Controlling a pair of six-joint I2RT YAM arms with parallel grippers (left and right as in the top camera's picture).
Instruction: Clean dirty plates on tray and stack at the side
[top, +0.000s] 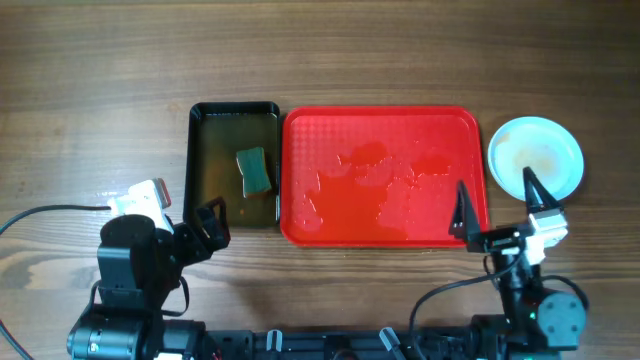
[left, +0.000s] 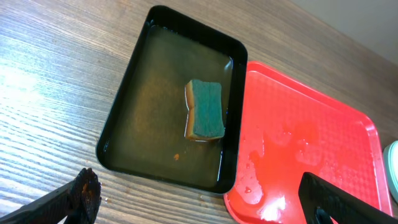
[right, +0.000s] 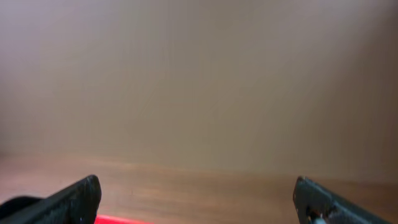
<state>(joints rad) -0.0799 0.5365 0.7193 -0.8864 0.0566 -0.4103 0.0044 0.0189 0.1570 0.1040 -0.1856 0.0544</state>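
The red tray (top: 300, 150) lies in the middle of the table, wet and with no plates on it; it also shows in the left wrist view (left: 348, 137). Pale blue-white plates (top: 536, 153) sit in a stack on the table just right of the tray, with a faint smudge at the centre of the top one. How many are in the stack cannot be told. My left gripper (top: 212, 222) is open and empty, near the front of the black tub. My right gripper (top: 500, 205) is open and empty, raised by the tray's front right corner.
A black tub (top: 198, 150) of murky water stands left of the tray, with a green sponge (top: 256, 171) in it; the left wrist view shows the tub (left: 124, 106) and the sponge (left: 205, 109). Cables lie at the front left.
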